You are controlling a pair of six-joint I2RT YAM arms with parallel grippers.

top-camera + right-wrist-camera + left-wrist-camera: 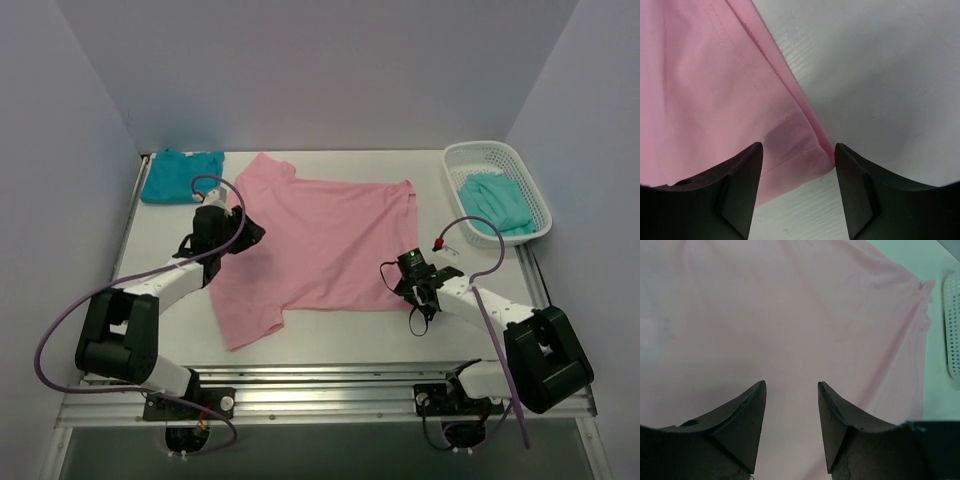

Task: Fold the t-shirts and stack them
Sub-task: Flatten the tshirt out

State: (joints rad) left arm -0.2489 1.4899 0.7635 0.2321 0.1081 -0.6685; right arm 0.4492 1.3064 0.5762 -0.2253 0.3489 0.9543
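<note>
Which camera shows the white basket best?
The top external view: the whole white mesh basket shows there, a mint-teal t-shirt inside. The left wrist view catches only a strip of its mesh; the right wrist view shows none.

Left arm (165, 282), right arm (472, 298): white links, black joint blocks. Purple cable (40, 350) loops along each arm. Small red plug (438, 244) at 1 o'clock of right tool (798, 150). Tool fingers (747, 415) dark, matte, wedge-shaped.
</note>
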